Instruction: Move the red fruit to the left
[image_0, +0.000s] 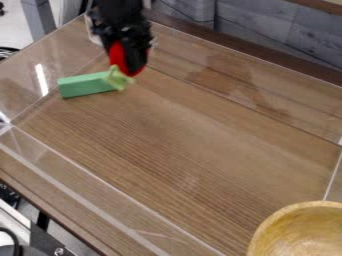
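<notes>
The red fruit (120, 54) hangs upright in my gripper (119, 50), which is shut on it, its pale green leafy cap pointing down. It hangs over the left part of the wooden table, just right of the green rectangular block's (84, 84) right end. The cap overlaps that end in the camera view; I cannot tell whether they touch. The black gripper body points straight down and hides the top of the fruit.
A clear acrylic wall (80, 205) fences in the wooden table (201, 140). A round wooden bowl (305, 232) sits at the bottom right corner. A small clear stand (94, 25) is at the back left behind the arm.
</notes>
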